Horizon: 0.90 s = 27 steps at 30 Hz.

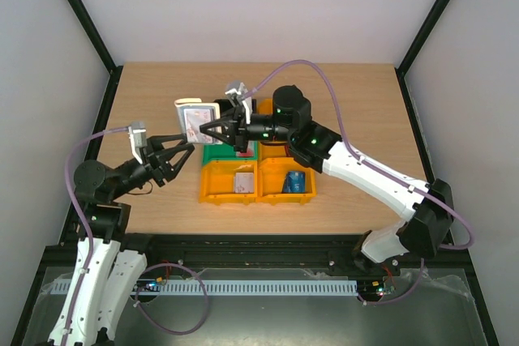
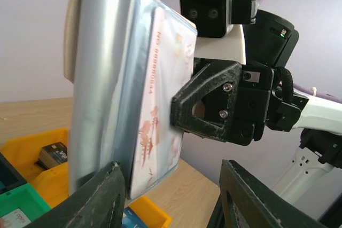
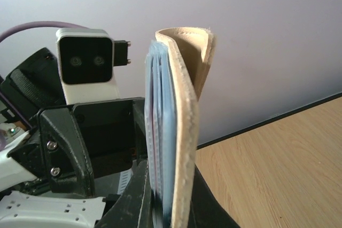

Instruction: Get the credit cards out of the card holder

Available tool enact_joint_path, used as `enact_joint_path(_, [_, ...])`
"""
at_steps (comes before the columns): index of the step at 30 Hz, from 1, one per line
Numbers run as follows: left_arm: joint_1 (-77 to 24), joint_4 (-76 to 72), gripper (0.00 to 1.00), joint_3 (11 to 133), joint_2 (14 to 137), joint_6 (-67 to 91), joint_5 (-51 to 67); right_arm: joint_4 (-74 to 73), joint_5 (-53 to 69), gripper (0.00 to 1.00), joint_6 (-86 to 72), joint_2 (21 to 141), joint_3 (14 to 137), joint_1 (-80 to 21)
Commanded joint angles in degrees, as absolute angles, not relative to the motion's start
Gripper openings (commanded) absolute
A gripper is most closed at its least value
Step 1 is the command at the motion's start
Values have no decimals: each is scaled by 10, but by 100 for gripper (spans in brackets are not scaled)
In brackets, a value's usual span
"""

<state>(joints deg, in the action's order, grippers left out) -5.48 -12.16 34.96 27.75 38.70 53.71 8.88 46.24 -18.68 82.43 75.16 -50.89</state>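
The card holder (image 1: 197, 117), pale grey-blue with tan edges, hangs upright above the table's left middle, and my right gripper (image 1: 211, 128) is shut on its side. In the right wrist view the card holder (image 3: 183, 132) stands edge-on, clamped between the two fingers. A white-pink credit card (image 2: 163, 105) lies in a clear pocket of the card holder (image 2: 101, 78) in the left wrist view. My left gripper (image 2: 172, 166) is open just below; the card's lower corner sits by its left finger (image 2: 101, 196), while the right finger (image 2: 251, 196) stands well apart. Loose cards lie in the bins.
Two orange bins (image 1: 229, 193) (image 1: 277, 194) sit in front of the right arm, one holding a white-pink card (image 1: 244, 181), the other a blue card (image 1: 298, 182). A green bin (image 1: 212, 154) lies behind them. A black card (image 2: 53, 155) rests in an orange bin.
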Motion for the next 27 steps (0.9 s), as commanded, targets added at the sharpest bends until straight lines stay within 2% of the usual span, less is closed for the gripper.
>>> enact_joint_path(1, [-62,-127,48,358,288,389,561,155,432,2,-218,841,771,-531])
enact_joint_path(9, [-68,-162,45,359,293,423,606,163,342,2,-234,891,802,-549])
enact_joint_path(19, [-67,-255,21,366,301,485,651,223,401,2,-246,923,807,-553])
enact_joint_path(23, [-68,-309,19,375,304,531,672,243,420,2,-265,943,817,-553])
enact_joint_path(27, [-68,-348,26,380,303,571,685,256,423,2,-270,955,822,-550])
